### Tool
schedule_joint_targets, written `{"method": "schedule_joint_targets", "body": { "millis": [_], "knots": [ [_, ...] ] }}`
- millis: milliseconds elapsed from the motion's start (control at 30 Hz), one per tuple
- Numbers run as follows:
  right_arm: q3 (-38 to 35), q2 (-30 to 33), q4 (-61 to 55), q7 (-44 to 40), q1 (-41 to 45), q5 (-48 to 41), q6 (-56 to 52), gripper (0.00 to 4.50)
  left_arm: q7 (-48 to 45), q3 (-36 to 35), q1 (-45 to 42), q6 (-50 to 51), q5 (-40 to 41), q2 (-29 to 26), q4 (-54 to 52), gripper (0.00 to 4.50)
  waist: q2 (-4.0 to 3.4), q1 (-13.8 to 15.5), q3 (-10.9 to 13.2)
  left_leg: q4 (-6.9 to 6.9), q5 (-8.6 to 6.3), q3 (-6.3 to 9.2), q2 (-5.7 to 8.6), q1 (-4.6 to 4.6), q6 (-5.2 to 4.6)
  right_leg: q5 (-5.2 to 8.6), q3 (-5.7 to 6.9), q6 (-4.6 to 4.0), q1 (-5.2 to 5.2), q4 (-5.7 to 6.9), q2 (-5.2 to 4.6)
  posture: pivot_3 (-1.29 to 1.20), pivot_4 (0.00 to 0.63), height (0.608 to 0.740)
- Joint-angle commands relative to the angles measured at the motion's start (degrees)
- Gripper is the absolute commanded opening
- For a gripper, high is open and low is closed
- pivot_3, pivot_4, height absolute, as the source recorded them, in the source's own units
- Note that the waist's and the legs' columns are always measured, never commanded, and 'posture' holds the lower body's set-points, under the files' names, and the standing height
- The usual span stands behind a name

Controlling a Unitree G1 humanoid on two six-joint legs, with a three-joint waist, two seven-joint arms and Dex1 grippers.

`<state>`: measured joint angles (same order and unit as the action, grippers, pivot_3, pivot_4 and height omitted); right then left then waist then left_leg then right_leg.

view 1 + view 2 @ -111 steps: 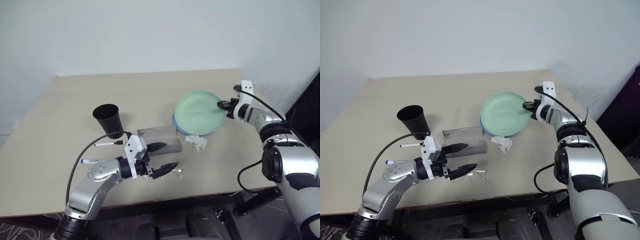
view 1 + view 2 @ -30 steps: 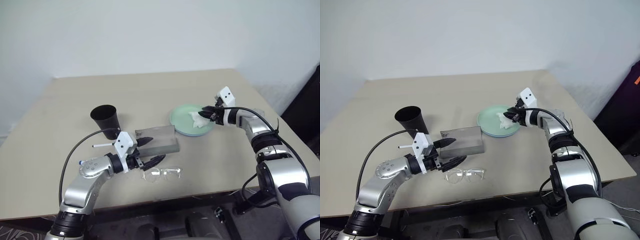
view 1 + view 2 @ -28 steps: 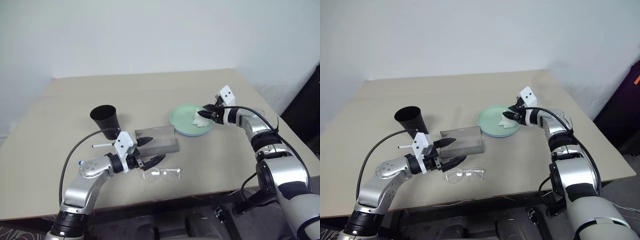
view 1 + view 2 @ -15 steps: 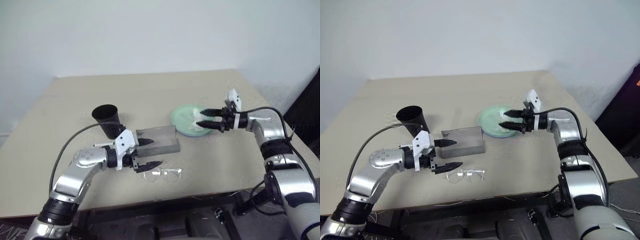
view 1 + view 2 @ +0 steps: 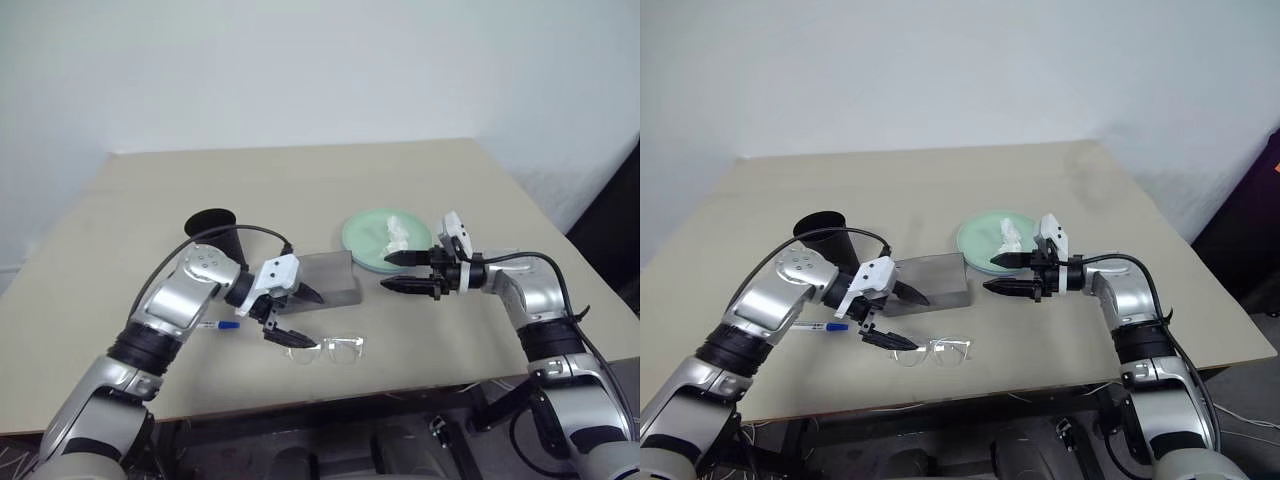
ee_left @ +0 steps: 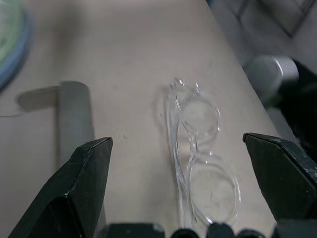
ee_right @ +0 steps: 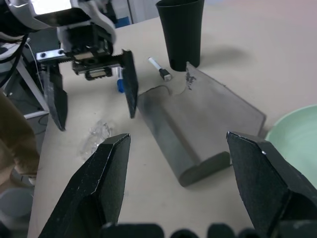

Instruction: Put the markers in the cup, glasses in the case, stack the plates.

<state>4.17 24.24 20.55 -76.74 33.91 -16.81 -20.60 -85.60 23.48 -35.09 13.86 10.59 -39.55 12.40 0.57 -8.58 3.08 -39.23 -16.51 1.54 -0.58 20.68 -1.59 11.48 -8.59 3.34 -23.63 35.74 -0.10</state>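
Now the step in hand looks to be picking up the glasses (image 5: 328, 348), which lie flat on the desk (image 5: 150, 190) directly below and just ahead of the left tool (image 5: 287, 315), lenses side by side and arms apparently folded. That left tool hangs spread wide and empty, pointing down, with one finger above the case (image 5: 330, 279) edge and the other just over the near lens. To do it well, I would bring the tool lower and centre it on the bridge or across one lens rim, since the clear frame is thin and will slide on the desk if only one finger lands first; closing gently should keep it from springing away. The case sits just behind the left tool, appearing open, so its lid will probably not need lifting before the glasses go in. The right tool (image 5: 408, 271) is also parted and empty, aimed at the case's end from beside the plates (image 5: 365, 238), and seems well placed to steady it. A crumpled tissue (image 5: 394, 233) rests on the upper plate.
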Motion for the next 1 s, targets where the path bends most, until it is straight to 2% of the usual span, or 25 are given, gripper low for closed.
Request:
{"method": "schedule_joint_targets", "body": {
  "millis": [33, 300, 400, 533, 833, 933, 1000],
  "knots": [
    [-0.9, 0.4, -4.5, 1.6, -0.9, -1.9, -0.5, 3.35, -2.5, 1.3, -3.5, -2.7, -2.2, 1.7, 2.3, 4.5, 0.01, 0.0, 0.0, 0.0, 0.0, 0.0, 0.0, 0.0, 0.0, 0.0, 0.0, 0.0, 0.0, 0.0, 0.0, 0.0, 0.0, 0.74],
    [-0.9, 1.3, -8.1, 3.9, -3.4, -2.8, -1.1, 3.35, -2.6, 3.5, -5.2, -6.5, -6.3, 6.6, 7.3, 4.5, 0.01, 0.0, 0.0, -0.05, 0.0, 0.0, 0.0, -0.03, -0.01, 0.0, -0.02, 0.0, 0.02, 0.06, 0.02, 0.0, 0.0, 0.74],
    [-0.9, 1.7, -8.4, 4.3, -3.7, -2.9, -1.2, 3.4, -2.6, 3.9, -4.6, -7.6, -7.3, 7.2, 7.9, 3.88, 0.03, 0.0, 0.0, -0.05, 0.0, 0.01, 0.0, -0.03, -0.01, 0.0, -0.03, 0.0, 0.02, 0.05, 0.02, 0.0, 0.0, 0.74],
    [-0.7, 2.0, -8.2, 4.8, -3.6, -2.8, -1.0, 3.4, -1.9, 4.5, -3.8, -8.4, -9.1, 7.6, 8.2, 2.54, 0.03, 0.0, 0.0, -0.06, 0.0, 0.02, 0.0, -0.02, -0.01, 0.0, -0.03, 0.0, 0.02, 0.05, 0.02, 0.0, 0.0, 0.74],
    [0.0, 1.7, -6.2, 5.5, -2.4, -2.0, 0.2, 3.4, -2.3, 4.4, -3.0, -8.7, -10.3, 7.2, 7.7, 2.54, 0.03, 0.0, 0.0, -0.08, 0.0, 0.03, 0.0, -0.04, -0.01, -0.01, -0.02, 0.0, 0.05, 0.07, 0.01, 0.0, 0.0, 0.74],
    [0.3, 1.7, -5.7, 5.7, -2.0, -2.0, 0.6, 3.4, -2.8, 4.5, -2.7, -8.7, -10.3, 7.0, 7.4, 1.93, 0.03, 0.0, 0.0, -0.1, 0.0, 0.02, 0.0, -0.05, -0.01, -0.01, -0.03, 0.0, 0.06, 0.07, 0.01, 0.0, 0.0, 0.74],
    [0.4, 1.7, -5.4, 5.9, -1.9, -1.9, 0.9, 3.4, -3.0, 4.4, -2.6, -8.5, -10.4, 6.9, 7.2, 1.26, 0.03, 0.0, 0.0, -0.11, 0.0, 0.03, 0.0, -0.05, -0.01, -0.01, -0.02, 0.0, 0.07, 0.07, 0.01, 0.0, 0.0, 0.74]
  ]
}}
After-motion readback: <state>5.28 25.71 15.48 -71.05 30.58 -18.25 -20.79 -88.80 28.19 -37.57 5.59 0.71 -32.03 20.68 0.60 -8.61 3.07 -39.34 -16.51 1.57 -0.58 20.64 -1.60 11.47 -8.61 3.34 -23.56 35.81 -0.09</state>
